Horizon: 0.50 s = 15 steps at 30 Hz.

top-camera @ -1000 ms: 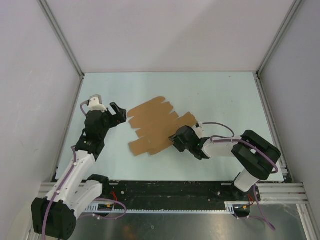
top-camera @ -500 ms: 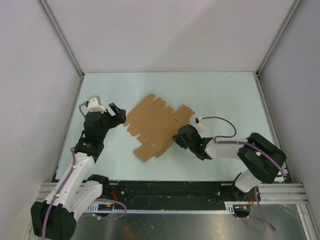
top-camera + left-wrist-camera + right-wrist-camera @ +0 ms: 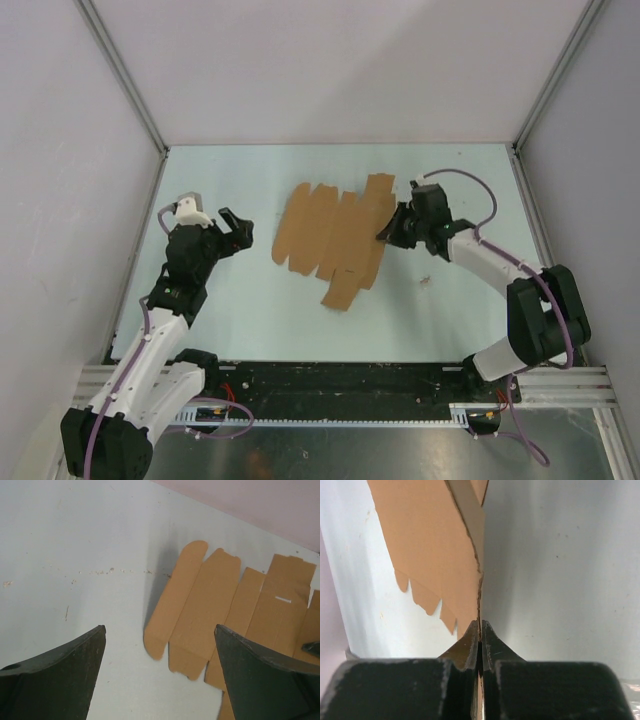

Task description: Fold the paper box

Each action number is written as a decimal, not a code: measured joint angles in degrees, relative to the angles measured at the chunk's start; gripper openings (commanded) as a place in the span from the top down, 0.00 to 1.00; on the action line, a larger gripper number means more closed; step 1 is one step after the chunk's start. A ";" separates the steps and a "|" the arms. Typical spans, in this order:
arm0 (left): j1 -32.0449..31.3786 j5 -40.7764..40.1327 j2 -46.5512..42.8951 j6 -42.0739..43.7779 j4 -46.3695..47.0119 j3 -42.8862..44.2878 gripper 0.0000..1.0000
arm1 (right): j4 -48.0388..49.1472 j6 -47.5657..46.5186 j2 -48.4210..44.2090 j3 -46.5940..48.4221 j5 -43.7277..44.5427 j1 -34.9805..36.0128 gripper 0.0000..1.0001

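While your right gripper (image 3: 384, 236) clamps right edge of paper box (image 3: 335, 240), box tilts up off the bench at that edge, unfolded, mid-bench. Left gripper (image 3: 238, 226) gapes empty nearer left edge. Step judged: positioning, no crease made. Next: bring left gripper to nearest flap.

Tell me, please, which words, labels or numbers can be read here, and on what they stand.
None can be read. The paper box is plain brown cardboard; the table, the left gripper and the right gripper show no lettering.
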 measured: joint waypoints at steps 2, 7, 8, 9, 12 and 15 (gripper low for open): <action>0.00 0.72 0.00 0.02 -0.24 0.02 0.05 | -4.35 -5.60 1.53 4.04 -4.94 -1.95 1.00; 0.00 1.95 0.04 0.59 -0.92 0.20 0.05 | -17.29 -18.58 6.38 13.29 -13.49 -4.20 1.00; 0.00 2.38 0.07 0.68 -1.07 0.35 0.05 | -19.58 -20.52 7.52 14.91 -14.67 -4.17 1.00; 0.00 2.82 0.17 1.01 -1.20 0.59 0.05 | -22.51 -22.82 9.27 17.11 -16.02 -4.09 1.00; 0.00 4.20 0.46 1.55 -1.31 1.36 0.05 | -30.05 -29.40 14.34 22.62 -17.64 -3.37 1.00; 0.00 5.57 0.55 1.99 -1.68 2.05 0.05 | -36.59 -33.88 17.33 25.66 -16.79 -2.75 1.00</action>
